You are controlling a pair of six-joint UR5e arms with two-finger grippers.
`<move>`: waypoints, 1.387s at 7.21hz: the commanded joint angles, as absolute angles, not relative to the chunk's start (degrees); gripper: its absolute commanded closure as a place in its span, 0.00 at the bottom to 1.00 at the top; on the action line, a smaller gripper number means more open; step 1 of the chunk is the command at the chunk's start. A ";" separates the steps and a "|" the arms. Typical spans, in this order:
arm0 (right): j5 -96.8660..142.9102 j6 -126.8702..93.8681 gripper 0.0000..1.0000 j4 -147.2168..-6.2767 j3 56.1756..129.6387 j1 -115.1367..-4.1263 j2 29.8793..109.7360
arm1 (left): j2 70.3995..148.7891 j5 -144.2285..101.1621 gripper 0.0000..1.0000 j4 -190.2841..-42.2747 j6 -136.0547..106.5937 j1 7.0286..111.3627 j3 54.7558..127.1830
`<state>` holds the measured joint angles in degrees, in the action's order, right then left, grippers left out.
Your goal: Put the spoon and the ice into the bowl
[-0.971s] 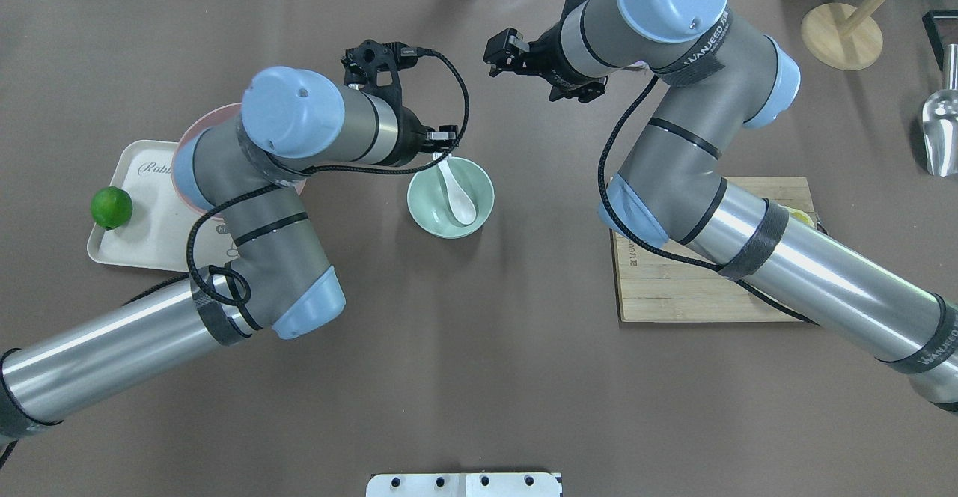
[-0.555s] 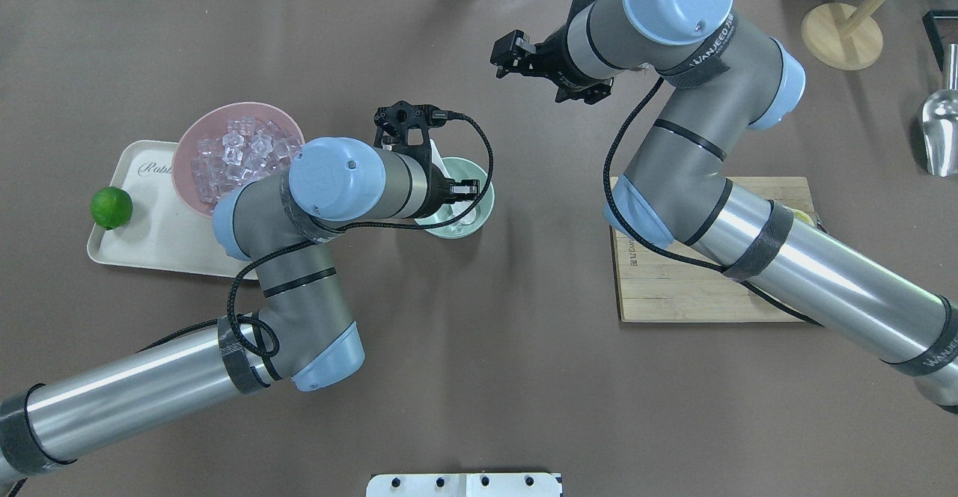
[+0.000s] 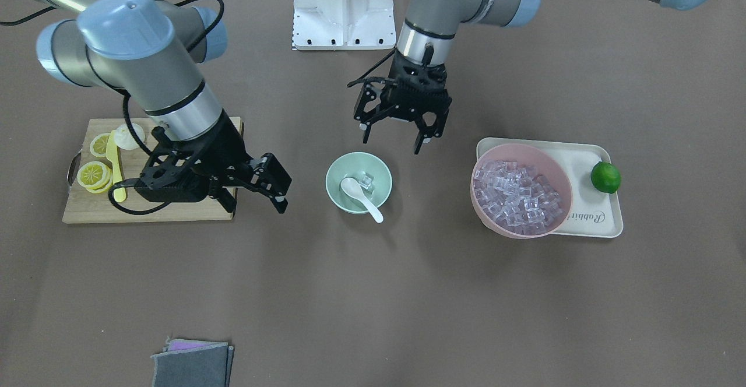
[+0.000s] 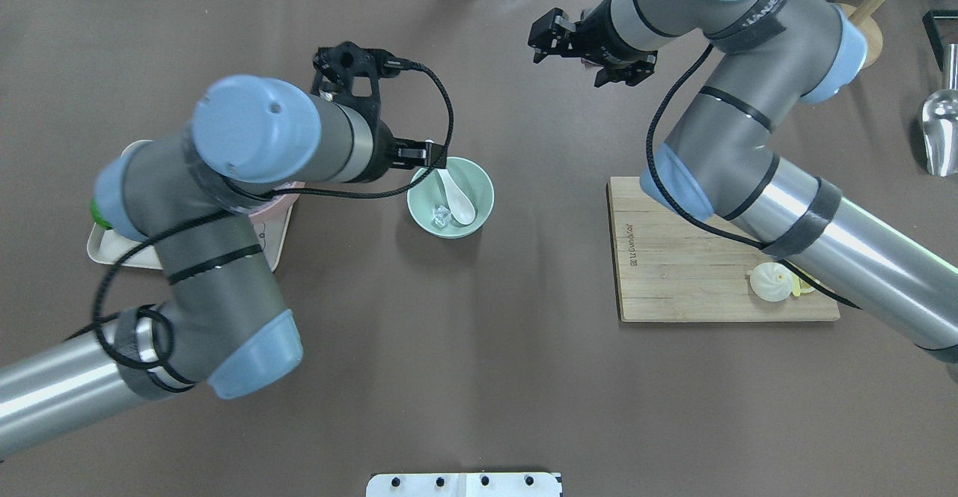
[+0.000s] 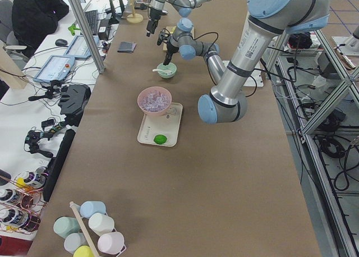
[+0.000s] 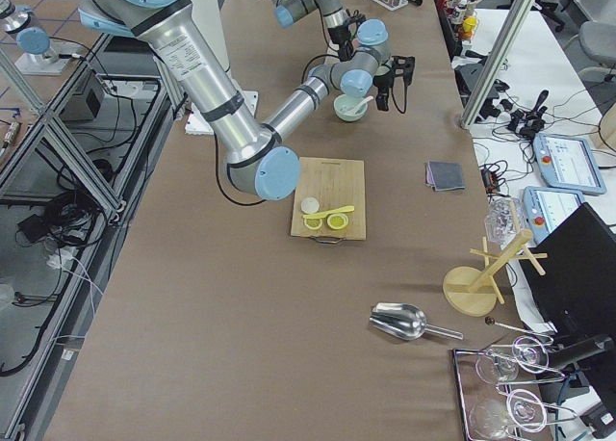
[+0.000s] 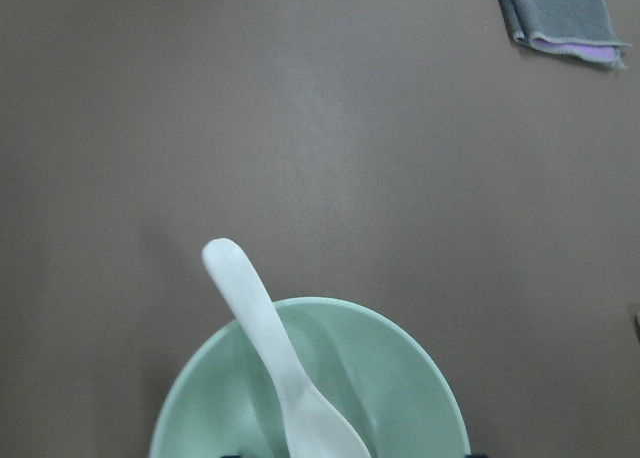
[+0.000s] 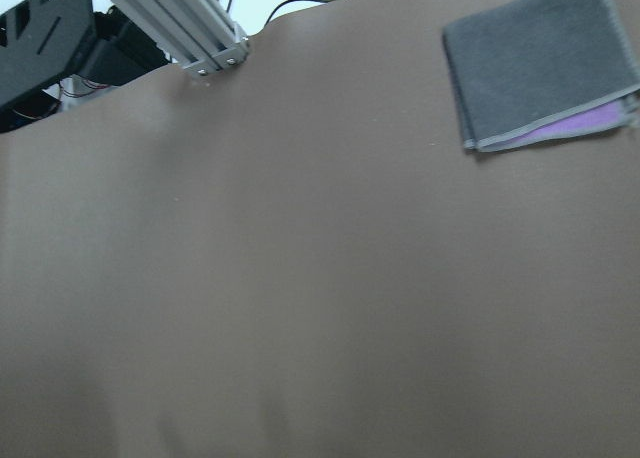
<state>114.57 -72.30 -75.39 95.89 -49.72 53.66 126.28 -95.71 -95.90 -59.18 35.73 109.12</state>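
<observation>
The small mint-green bowl (image 3: 333, 172) is uncovered from above, with bare brown desk (image 3: 373, 294) all round it, widest on the operators' side. On the robot's side, the left hand (image 3: 392, 143) hangs spread near its rim. The right hand (image 3: 283, 198), fingers apart, flanks it beside the wooden cutting board (image 3: 87, 211). The large pink bowl (image 3: 513, 231) stands well apart.

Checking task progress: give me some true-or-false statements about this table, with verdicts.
1. The spoon lies in the mint-green bowl. True.
2. That bowl holds no ice. False: one ice cube sits beside the spoon.
3. The left gripper is shut on ice. False: it is open and empty.
4. The pink bowl rests partly on the tray. True.
5. The lime lies in the pink bowl. False: it is on the tray.
</observation>
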 commanded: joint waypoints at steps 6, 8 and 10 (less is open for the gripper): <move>124.98 -4.42 0.00 -90.35 109.55 -75.65 85.43 | 106.80 -116.60 0.02 -89.21 -17.09 74.66 115.60; 123.67 -4.13 0.00 -90.18 101.21 -79.96 84.99 | 104.35 -116.63 0.02 -95.15 -17.05 75.50 109.20; 124.97 -3.96 0.00 -88.60 100.37 -82.52 87.00 | 97.65 -116.71 0.02 -98.50 -15.39 79.24 101.56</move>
